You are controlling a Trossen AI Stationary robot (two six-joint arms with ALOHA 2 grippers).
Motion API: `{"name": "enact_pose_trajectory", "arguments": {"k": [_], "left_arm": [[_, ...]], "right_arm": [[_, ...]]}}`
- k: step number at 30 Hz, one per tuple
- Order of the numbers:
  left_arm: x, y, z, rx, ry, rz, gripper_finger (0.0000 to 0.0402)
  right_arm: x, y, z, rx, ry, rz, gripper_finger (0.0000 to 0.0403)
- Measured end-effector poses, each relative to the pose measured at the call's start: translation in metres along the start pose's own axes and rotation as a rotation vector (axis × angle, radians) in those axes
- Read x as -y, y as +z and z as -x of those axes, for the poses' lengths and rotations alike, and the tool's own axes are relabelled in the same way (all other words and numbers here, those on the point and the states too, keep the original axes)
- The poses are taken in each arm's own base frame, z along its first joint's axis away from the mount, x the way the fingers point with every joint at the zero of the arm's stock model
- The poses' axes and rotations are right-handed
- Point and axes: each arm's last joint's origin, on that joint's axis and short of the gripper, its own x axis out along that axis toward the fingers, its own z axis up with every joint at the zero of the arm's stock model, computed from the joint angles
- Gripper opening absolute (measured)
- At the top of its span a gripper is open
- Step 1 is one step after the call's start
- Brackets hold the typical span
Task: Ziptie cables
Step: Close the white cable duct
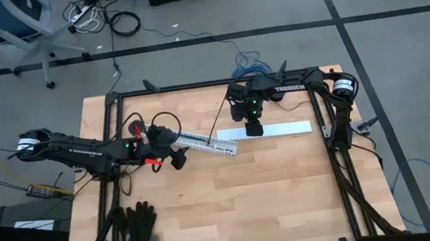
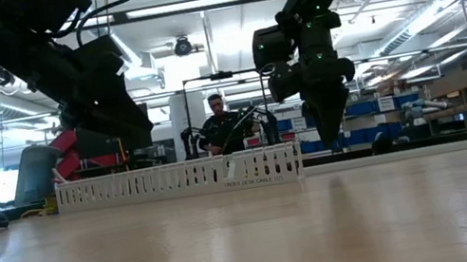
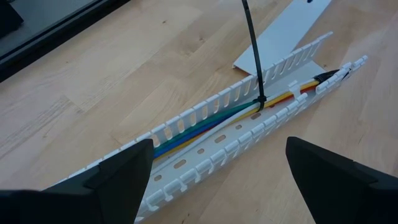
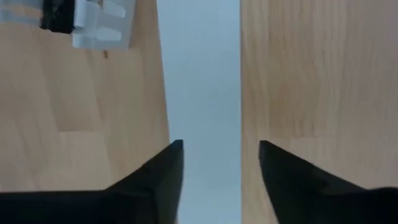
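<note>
The cables, blue, green, yellow, red and white, lie along the inside of a white slotted channel that rests on the table. A black ziptie is looped around them, and its tail stands up and away. A black wrap holds the cables together at the channel's far end. My left gripper is open, its fingers on either side of the channel's near end. My right gripper is open and points down just above a flat white strip.
The flat white strip lies to the right of the channel. Black gloves lie near the table's front left corner. Black frame rails run along the table's sides. A person stands beyond the far edge.
</note>
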Motion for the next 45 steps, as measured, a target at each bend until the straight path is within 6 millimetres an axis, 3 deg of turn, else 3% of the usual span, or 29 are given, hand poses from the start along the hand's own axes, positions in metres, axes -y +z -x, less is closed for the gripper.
{"name": "enact_pose_trajectory", "arguments": {"k": [8, 14, 23, 45], "left_arm": [[0.000, 0.000, 0.000, 0.000, 0.000, 0.000, 0.0343], [0.000, 0.000, 0.000, 0.000, 0.000, 0.000, 0.0343], [0.000, 0.000, 0.000, -0.001, 0.000, -0.010, 0.0343], [0.000, 0.000, 0.000, 0.000, 0.000, 0.003, 0.0343]], "right_arm": [[-0.009, 0.003, -0.002, -0.014, -0.024, 0.038, 0.0304], [-0.012, -0.004, -0.016, -0.034, -0.077, 0.001, 0.0339], [-0.010, -0.013, -0.029, -0.039, -0.081, -0.060, 0.0339], [-0.012, -0.019, -0.041, -0.032, -0.093, 0.063, 0.0321]]}}
